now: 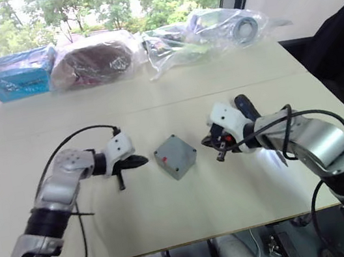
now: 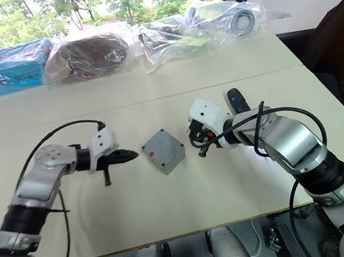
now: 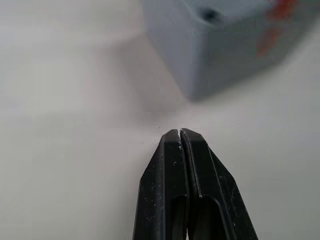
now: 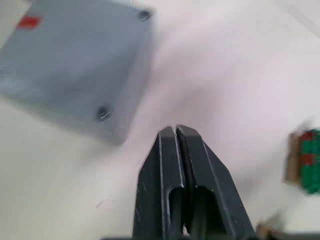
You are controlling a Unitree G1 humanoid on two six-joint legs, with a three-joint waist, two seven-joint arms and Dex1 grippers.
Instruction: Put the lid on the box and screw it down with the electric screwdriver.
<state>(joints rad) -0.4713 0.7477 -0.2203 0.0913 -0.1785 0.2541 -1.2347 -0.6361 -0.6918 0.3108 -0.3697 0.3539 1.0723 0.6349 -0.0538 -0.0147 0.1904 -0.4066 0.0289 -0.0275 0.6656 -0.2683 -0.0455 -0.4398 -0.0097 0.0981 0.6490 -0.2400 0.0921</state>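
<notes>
lid (image 1: 173,154): already sitting on the box (image 1: 179,165), red mark up, screw holes showing at the corners in the right wrist view, so it looks ready for screwing
box spot: middle of the table (image 1: 175,227), well in from every edge, right between the two arms
left gripper (image 1: 143,161): fingers pressed together, empty, tip aimed at the box's side and just beside it, probably there to brace it
right gripper (image 4: 176,131): also closed on nothing, near the box's other side
screwdriver (image 1: 246,108): dark thing behind the right wrist, I think, mostly hidden
green-red bits (image 4: 304,159): close to the right gripper, watch those
room: lots of bare table toward the near edge; bags (image 1: 107,55) line the far edge
</notes>
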